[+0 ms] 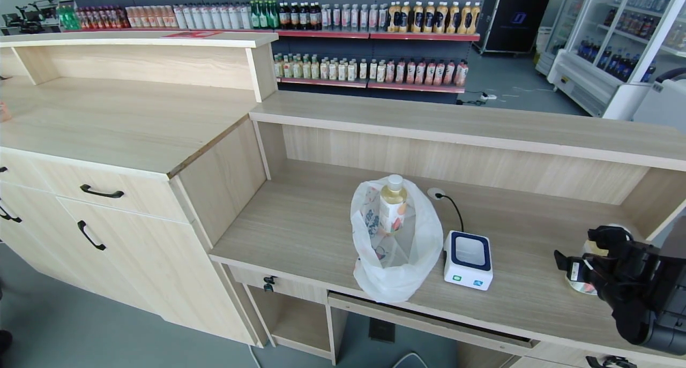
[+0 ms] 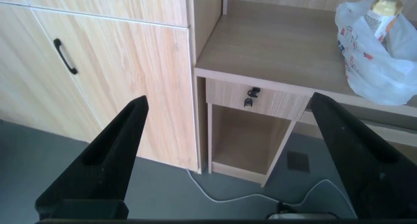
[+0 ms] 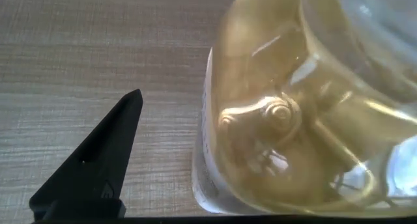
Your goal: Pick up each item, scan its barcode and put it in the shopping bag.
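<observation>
Left gripper [image 2: 229, 97] hangs off the table [image 2: 273, 48] front, over the floor [image 2: 163, 191], jaws spread wide, empty. Right gripper [image 1: 588, 255] at table's right end, jaws apart around clear bottle [image 3: 293, 120] of yellow drink, one finger [image 3: 98, 165] not touching it. Farther: scanner [image 1: 468, 259] just beside shopping bag [image 1: 396, 271], second bottle [image 1: 393, 202] upright inside.

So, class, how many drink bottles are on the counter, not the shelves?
2: a bottle upright in the shopping bag; another bottle at the right gripper. The bag may hide more.

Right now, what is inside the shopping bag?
A drink bottle with a white cap stands upright inside the shopping bag. Crumpled plastic covers its base, so anything lying low beside it cannot be seen.
</observation>
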Robot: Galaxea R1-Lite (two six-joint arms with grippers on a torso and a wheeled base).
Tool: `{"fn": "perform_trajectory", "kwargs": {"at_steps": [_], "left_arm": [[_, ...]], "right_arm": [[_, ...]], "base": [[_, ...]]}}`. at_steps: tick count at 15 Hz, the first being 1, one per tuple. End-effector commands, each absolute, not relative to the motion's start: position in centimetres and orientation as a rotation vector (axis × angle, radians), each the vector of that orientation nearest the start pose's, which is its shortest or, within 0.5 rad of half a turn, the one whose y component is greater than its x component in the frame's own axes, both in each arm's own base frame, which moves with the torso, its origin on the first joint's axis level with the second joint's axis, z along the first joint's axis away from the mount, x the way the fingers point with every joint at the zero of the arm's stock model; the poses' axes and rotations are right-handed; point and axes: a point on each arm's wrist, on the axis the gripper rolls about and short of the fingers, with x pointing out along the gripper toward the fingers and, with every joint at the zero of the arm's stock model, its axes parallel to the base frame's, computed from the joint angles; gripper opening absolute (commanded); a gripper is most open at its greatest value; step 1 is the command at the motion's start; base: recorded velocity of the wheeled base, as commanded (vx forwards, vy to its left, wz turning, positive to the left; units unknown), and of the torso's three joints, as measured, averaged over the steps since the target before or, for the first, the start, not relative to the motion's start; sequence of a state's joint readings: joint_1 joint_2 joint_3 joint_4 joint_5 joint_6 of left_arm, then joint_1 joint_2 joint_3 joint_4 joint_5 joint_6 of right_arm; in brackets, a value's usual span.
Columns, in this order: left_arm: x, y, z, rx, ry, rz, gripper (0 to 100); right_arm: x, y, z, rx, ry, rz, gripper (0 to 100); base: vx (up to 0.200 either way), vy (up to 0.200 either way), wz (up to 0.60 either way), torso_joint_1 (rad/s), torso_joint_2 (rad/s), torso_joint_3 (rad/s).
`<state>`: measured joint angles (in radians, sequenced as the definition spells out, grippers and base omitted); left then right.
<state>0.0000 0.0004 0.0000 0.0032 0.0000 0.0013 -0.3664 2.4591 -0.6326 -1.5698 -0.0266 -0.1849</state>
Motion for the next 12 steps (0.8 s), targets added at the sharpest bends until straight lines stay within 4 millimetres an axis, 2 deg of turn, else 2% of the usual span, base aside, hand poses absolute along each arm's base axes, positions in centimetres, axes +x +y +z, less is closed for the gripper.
{"fn": "perform_trajectory", "kwargs": {"at_steps": [1,2,3,12], "left_arm": [[-2.3,0.0,7.5,0.002,0.003,0.0,100],[-2.3,0.0,7.5,0.002,0.003,0.0,100],[-2.3,0.0,7.5,0.002,0.003,0.0,100],[-2.3,0.0,7.5,0.002,0.003,0.0,100]], "right_arm": [[33.9,-13.1,-3.1,-0.136,0.295,-0.365,100],[33.9,-13.1,-3.3,-0.135,0.301,-0.364,100],[33.9,-13.1,-3.3,-0.135,0.301,-0.364,0],[36.0,-13.1,-1.7,-0.176,0.202,-0.35,0]], "base": [[0.0,0.0,0.0,0.0,0.0,0.0],[0.0,0.0,0.0,0.0,0.0,0.0],[0.0,0.0,0.0,0.0,0.0,0.0],[0.0,0.0,0.0,0.0,0.0,0.0]]}}
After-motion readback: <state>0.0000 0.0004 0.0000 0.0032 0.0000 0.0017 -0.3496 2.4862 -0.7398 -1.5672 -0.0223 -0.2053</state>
